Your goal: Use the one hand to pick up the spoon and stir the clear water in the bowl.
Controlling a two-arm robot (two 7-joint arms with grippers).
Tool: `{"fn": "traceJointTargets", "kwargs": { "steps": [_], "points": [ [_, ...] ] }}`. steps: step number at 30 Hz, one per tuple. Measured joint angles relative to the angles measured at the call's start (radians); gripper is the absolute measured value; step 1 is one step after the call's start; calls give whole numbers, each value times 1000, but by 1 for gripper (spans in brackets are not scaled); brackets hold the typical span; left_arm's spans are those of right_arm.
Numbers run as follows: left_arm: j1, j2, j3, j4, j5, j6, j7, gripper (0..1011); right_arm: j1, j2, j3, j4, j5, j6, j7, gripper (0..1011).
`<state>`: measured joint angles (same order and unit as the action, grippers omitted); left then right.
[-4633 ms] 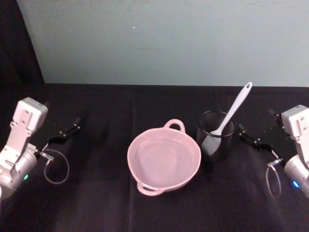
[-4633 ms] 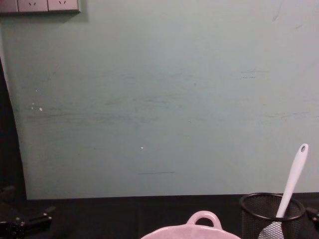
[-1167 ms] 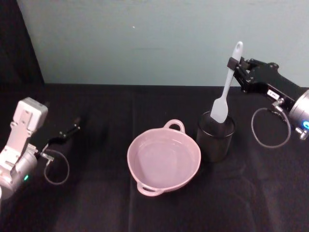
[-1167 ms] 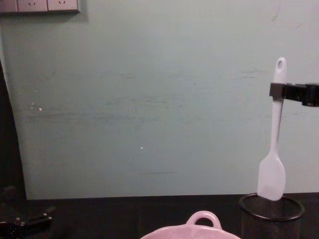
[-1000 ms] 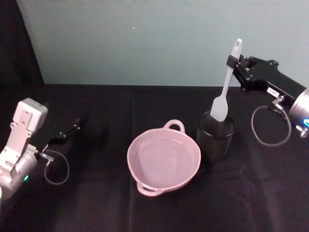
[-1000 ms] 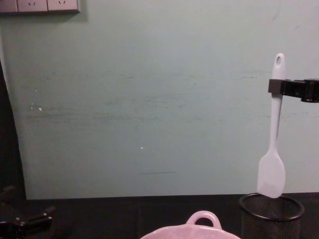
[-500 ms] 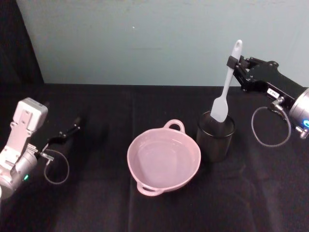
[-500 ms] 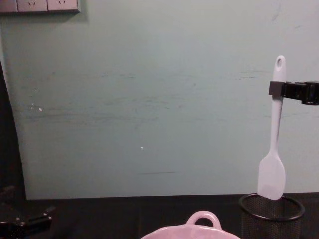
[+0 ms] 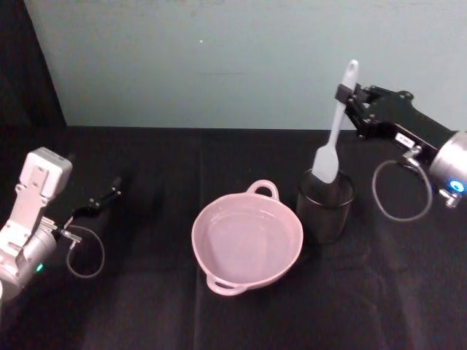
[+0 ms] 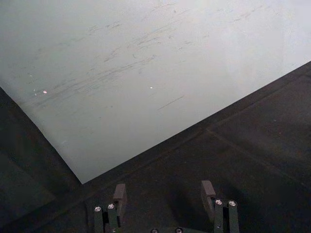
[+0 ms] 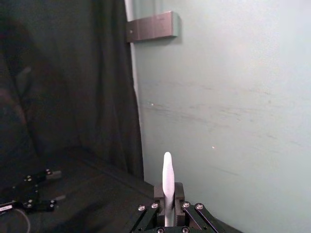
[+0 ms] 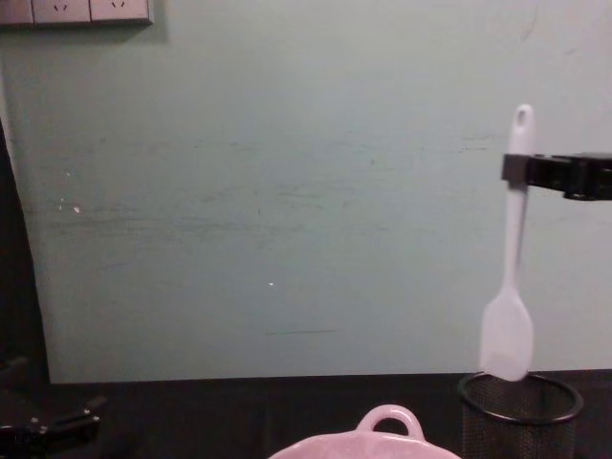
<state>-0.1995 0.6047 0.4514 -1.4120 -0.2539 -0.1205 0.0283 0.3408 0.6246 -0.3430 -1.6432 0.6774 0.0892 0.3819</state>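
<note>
My right gripper is shut on the upper handle of the white spoon, high at the right. The spoon hangs upright, its flat blade just above the rim of the black mesh cup. In the right wrist view the spoon's handle stands clamped between the jaws. The pale pink bowl with water sits on the black table, left of the cup and lower than the spoon. My left gripper rests parked at the far left, open.
A black cloth covers the table. A pale green wall stands close behind. The mesh cup sits directly beside the bowl's rim.
The right gripper went from parked on the table to holding the spoon lifted out of the mesh cup. In the last half second it shifted slightly left toward the bowl.
</note>
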Motion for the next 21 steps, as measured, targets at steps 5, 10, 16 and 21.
{"fn": "traceJointTargets", "kwargs": {
  "steps": [5, 10, 16, 21],
  "points": [
    [0, 0, 0, 0, 0, 0, 0, 1005, 34, -40, -38, -2, -39, 1, 14, 118],
    [0, 0, 0, 0, 0, 0, 0, 1005, 86, -112, -100, 33, -82, 0, 52, 118],
    [0, 0, 0, 0, 0, 0, 0, 1005, 106, -165, -149, 81, -121, -12, 76, 118],
    [0, 0, 0, 0, 0, 0, 0, 1005, 94, -191, -176, 110, -161, -40, 88, 118]
  ]
}}
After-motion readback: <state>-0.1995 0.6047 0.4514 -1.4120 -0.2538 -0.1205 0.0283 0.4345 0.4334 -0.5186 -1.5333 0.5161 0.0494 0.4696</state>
